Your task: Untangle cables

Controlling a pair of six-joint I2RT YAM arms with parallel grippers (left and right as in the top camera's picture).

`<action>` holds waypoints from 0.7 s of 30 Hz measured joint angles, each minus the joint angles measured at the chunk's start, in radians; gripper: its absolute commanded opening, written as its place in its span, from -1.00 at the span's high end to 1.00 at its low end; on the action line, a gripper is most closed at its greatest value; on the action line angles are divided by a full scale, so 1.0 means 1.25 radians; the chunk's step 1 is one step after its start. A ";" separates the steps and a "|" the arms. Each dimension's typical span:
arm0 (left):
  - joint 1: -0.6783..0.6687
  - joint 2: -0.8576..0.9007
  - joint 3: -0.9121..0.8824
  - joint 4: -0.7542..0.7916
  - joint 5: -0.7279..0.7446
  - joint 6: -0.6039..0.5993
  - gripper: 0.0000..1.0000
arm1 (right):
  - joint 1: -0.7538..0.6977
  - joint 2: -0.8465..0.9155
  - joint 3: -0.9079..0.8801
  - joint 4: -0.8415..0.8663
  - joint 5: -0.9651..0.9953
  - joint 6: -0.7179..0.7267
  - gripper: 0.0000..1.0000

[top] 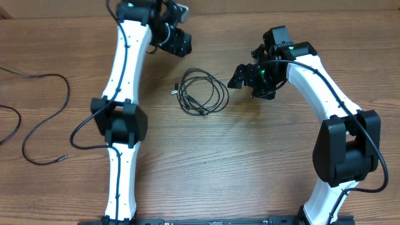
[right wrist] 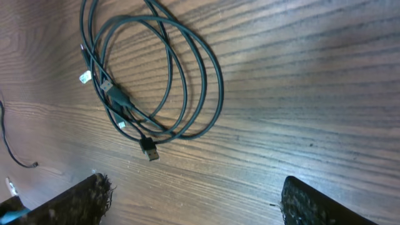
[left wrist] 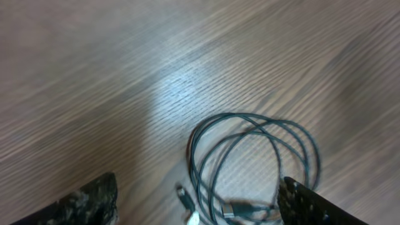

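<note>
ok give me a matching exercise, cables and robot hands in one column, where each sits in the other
1 coiled cables
2 loose cable
3 left hand
4 right hand

a off at the left, strung out
b just right of the coil
c centre, between both hands
d beyond the coil's far-left side

Pairs: 1-c, 2-a, 3-d, 4-b

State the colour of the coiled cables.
The cables are black, with silver plug tips; the right wrist view shows it best.

Coiled cables (top: pixel 201 92) on wooden table (top: pixel 250 162), between left end effector (top: pixel 178 42) and right end effector (top: pixel 240 76).
</note>
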 measured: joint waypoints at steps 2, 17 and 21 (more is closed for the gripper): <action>-0.001 0.038 -0.001 0.000 0.001 0.003 -0.32 | 0.000 0.000 0.000 -0.003 0.000 0.000 -0.72; -0.001 0.162 -0.005 -0.004 0.092 -0.008 0.34 | 0.000 0.000 0.000 -0.011 0.005 0.000 -0.74; -0.001 0.192 -0.006 -0.001 0.095 -0.028 0.56 | 0.000 0.000 0.000 -0.019 0.018 0.000 -0.74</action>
